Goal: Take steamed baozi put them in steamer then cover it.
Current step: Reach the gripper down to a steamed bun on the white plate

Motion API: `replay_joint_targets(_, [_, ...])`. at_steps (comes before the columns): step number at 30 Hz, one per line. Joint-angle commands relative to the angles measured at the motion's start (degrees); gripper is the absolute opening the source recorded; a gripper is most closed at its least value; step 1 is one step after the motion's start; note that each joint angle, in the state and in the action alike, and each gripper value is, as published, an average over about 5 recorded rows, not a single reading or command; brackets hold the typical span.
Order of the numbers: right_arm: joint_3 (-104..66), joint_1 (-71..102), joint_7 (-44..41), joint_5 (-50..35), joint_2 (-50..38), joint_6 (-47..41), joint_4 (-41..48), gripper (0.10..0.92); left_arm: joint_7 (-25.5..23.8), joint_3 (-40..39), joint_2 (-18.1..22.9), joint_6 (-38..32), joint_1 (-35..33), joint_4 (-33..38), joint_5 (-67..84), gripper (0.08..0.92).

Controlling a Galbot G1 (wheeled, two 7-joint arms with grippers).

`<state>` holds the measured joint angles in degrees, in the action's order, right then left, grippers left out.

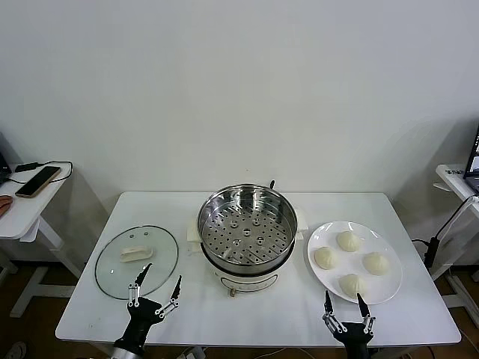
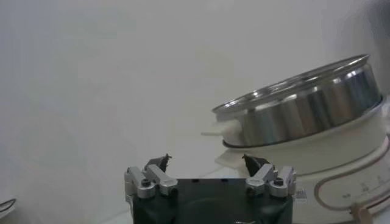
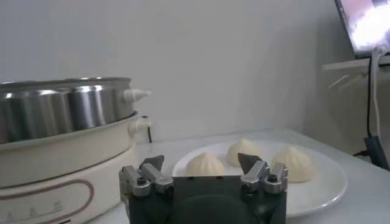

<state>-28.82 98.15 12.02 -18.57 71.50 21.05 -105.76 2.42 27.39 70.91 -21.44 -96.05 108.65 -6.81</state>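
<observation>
The steel steamer (image 1: 247,228) with its perforated tray stands open on a white base at the table's middle; it also shows in the left wrist view (image 2: 304,106) and the right wrist view (image 3: 61,109). Several cream-white baozi (image 1: 349,241) lie on a white plate (image 1: 389,288) to its right, and three show in the right wrist view (image 3: 205,164). The glass cover (image 1: 136,260) with a cream handle lies flat on the left. My left gripper (image 1: 157,286) is open at the cover's front edge. My right gripper (image 1: 345,303) is open in front of the plate.
The white table's front edge (image 1: 254,336) runs beneath both grippers. A side table with a phone (image 1: 37,182) stands far left. Another side table (image 1: 458,179) with cables stands far right.
</observation>
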Motion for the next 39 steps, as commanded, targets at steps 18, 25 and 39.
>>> replay_joint_targets(18, [16.9, -56.4, -10.4, -23.7, -28.4, -22.1, 30.3, 0.823, 0.8, -1.0, -0.9, 1.5, -0.4, 5.3, 1.0, 0.823])
replay_joint_targets(25, [34.1, -71.7, -42.6, -19.2, -36.5, -22.7, 43.1, 0.823, 1.0, -1.6, -0.9, 1.8, 0.0, 5.6, 1.1, 0.823])
replay_joint_targets(39, [60.1, -99.0, -85.3, 12.2, -31.6, -17.0, 60.7, 0.823, 1.4, -1.2, -0.1, 2.9, 0.0, 7.2, 1.4, 0.823])
